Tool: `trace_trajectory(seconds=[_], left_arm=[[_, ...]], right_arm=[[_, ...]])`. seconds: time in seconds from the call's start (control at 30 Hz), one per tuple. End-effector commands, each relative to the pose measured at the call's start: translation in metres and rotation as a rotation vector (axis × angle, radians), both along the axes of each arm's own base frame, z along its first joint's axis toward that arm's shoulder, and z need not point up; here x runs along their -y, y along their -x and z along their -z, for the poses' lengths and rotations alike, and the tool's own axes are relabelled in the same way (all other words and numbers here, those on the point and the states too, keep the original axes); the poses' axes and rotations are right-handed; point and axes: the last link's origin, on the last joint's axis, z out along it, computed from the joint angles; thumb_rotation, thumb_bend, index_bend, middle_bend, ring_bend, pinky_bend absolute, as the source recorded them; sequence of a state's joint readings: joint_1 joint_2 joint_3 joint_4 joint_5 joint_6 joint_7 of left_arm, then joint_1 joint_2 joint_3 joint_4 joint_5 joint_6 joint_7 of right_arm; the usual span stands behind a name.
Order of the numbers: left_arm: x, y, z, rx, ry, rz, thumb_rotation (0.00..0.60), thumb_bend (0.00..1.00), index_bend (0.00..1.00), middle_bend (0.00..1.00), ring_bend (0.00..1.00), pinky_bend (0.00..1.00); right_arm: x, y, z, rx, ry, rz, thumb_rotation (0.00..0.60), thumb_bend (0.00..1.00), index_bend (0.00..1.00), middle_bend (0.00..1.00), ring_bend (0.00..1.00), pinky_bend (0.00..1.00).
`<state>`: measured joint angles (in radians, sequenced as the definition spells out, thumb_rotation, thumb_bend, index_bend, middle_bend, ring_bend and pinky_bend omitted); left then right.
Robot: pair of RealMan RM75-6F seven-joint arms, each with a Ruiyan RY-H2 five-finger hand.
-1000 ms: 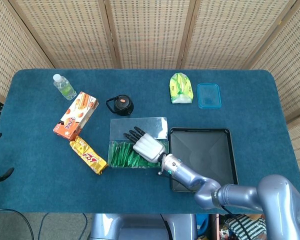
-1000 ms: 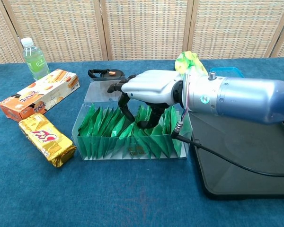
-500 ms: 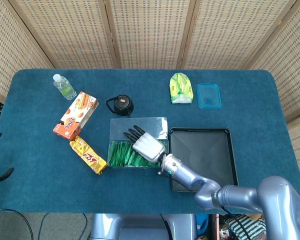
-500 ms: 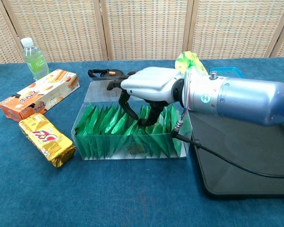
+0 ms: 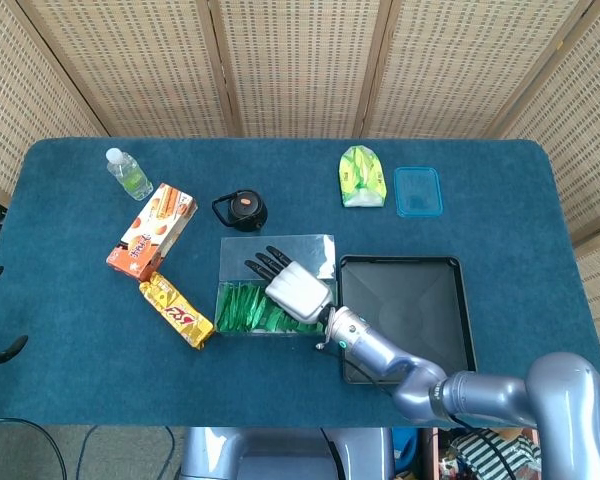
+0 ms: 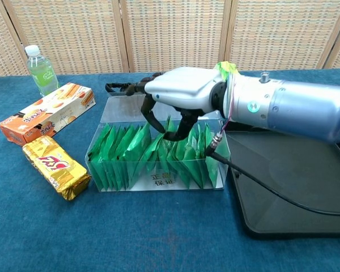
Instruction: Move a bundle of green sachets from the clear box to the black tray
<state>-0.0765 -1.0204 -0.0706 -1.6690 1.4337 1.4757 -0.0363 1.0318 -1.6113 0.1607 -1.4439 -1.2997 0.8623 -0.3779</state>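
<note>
Lifted slightly, the right robot hand (image 6: 178, 96) pinches green sachets (image 6: 158, 148) above the clear box (image 6: 156, 180).

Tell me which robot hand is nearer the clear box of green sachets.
Right. The right robot hand sits directly over the clear box, fingers curled down among the green sachets. The left robot hand appears only at the left edge of the head view.
</note>
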Motion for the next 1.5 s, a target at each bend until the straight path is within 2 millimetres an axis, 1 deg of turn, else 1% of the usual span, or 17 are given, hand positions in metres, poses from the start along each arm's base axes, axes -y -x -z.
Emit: trace_trajectory(seconds=[0.03, 0.17, 0.37, 0.47, 0.67, 0.8, 0.97, 1.07, 1.17, 1.2, 1.23, 1.3, 1.43, 1.47, 1.5], left_arm=[[0.0, 0.0, 0.0, 0.002, -0.001, 0.003, 0.6, 0.23, 0.0, 0.0, 0.0, 0.0], [0.002, -0.001, -0.002, 0.005, -0.006, 0.008, 0.6, 0.23, 0.0, 0.0, 0.0, 0.0], [0.004, -0.003, -0.002, 0.006, -0.007, 0.025, 0.6, 0.23, 0.0, 0.0, 0.0, 0.0], [0.006, -0.004, -0.002, 0.007, -0.008, 0.032, 0.6, 0.23, 0.0, 0.0, 0.0, 0.0], [0.009, -0.007, -0.004, 0.009, -0.014, 0.048, 0.6, 0.23, 0.0, 0.0, 0.0, 0.0], [0.012, -0.009, -0.005, 0.013, -0.017, 0.057, 0.6, 0.23, 0.0, 0.0, 0.0, 0.0], [0.014, -0.01, -0.004, 0.013, -0.013, 0.065, 0.6, 0.23, 0.0, 0.0, 0.0, 0.0], [0.015, -0.011, -0.003, 0.012, -0.011, 0.069, 0.6, 0.23, 0.0, 0.0, 0.0, 0.0], [0.015, -0.012, -0.003, 0.011, -0.011, 0.071, 0.6, 0.23, 0.0, 0.0, 0.0, 0.0], [0.016, -0.012, -0.003, 0.011, -0.01, 0.071, 0.6, 0.23, 0.0, 0.0, 0.0, 0.0], [0.016, -0.012, -0.003, 0.01, -0.009, 0.072, 0.6, 0.23, 0.0, 0.0, 0.0, 0.0], [0.016, -0.013, -0.002, 0.008, -0.008, 0.073, 0.6, 0.23, 0.0, 0.0, 0.0, 0.0], [0.016, -0.013, 0.0, 0.003, -0.004, 0.074, 0.6, 0.23, 0.0, 0.0, 0.0, 0.0], [0.016, -0.013, 0.0, 0.001, -0.003, 0.074, 0.6, 0.23, 0.0, 0.0, 0.0, 0.0], [0.016, -0.013, 0.0, 0.0, -0.003, 0.074, 0.6, 0.23, 0.0, 0.0, 0.0, 0.0]], right_arm=[[-0.001, 0.0, -0.015, 0.008, 0.026, -0.014, 0.6, 0.54, 0.67, 0.14, 0.0, 0.02], [-0.003, 0.001, -0.034, 0.016, 0.059, -0.024, 0.6, 0.54, 0.67, 0.14, 0.0, 0.02], [-0.009, 0.005, -0.072, 0.032, 0.118, -0.034, 0.6, 0.54, 0.67, 0.14, 0.0, 0.02], [-0.013, 0.006, -0.085, 0.036, 0.136, -0.038, 0.6, 0.54, 0.67, 0.14, 0.0, 0.02], [-0.023, 0.009, -0.114, 0.043, 0.174, -0.051, 0.6, 0.54, 0.67, 0.14, 0.0, 0.02], [-0.033, 0.017, -0.133, 0.043, 0.193, -0.052, 0.6, 0.54, 0.68, 0.14, 0.0, 0.02], [-0.047, 0.038, -0.152, 0.039, 0.202, -0.033, 0.6, 0.54, 0.68, 0.14, 0.0, 0.02], [-0.055, 0.057, -0.159, 0.019, 0.199, -0.017, 0.6, 0.55, 0.68, 0.14, 0.0, 0.02], [-0.06, 0.072, -0.162, 0.002, 0.192, -0.004, 0.6, 0.55, 0.67, 0.15, 0.0, 0.03], [-0.061, 0.079, -0.163, -0.007, 0.19, 0.004, 0.6, 0.55, 0.68, 0.15, 0.0, 0.04], [-0.064, 0.09, -0.163, -0.023, 0.185, 0.022, 0.6, 0.55, 0.68, 0.15, 0.0, 0.04], [-0.067, 0.107, -0.163, -0.037, 0.181, 0.045, 0.6, 0.55, 0.67, 0.15, 0.0, 0.04], [-0.068, 0.129, -0.163, -0.047, 0.178, 0.071, 0.6, 0.55, 0.67, 0.14, 0.0, 0.04], [-0.068, 0.136, -0.163, -0.067, 0.189, 0.072, 0.6, 0.55, 0.59, 0.12, 0.0, 0.04], [-0.068, 0.141, -0.165, -0.091, 0.203, 0.078, 0.6, 0.55, 0.44, 0.08, 0.0, 0.04]])
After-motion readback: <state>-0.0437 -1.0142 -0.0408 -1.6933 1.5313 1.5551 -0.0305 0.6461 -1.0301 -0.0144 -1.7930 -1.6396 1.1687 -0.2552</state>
